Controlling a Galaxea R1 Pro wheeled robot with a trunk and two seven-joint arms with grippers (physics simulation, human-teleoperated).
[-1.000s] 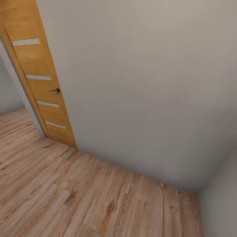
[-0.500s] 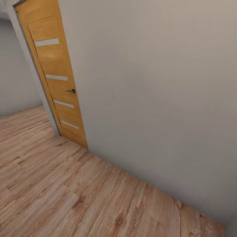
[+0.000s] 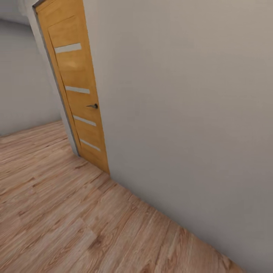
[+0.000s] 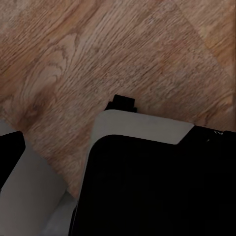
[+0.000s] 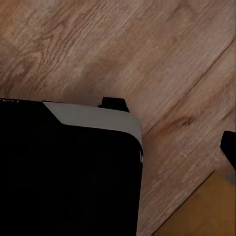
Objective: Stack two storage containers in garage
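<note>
The two storage containers are out of view, and so is the garage. The head view looks down at a light wood-plank floor [image 3: 64,220] meeting a plain pale wall [image 3: 182,113]. Both wrist views look down on the same plank floor [image 4: 98,54] [image 5: 123,44], past the black, grey-rimmed body of the robot [image 4: 157,187] [image 5: 64,172].
An orange wooden door [image 3: 77,94] with narrow pale glass strips and a dark handle [image 3: 93,106] stands at the left end of the wall. Left of it an opening leads on over more plank floor [image 3: 30,140] toward another pale wall [image 3: 22,76].
The whole head picture has shifted: the door now sits further right and the wall corner at the right has left the frame, so the camera has turned or moved left.
</note>
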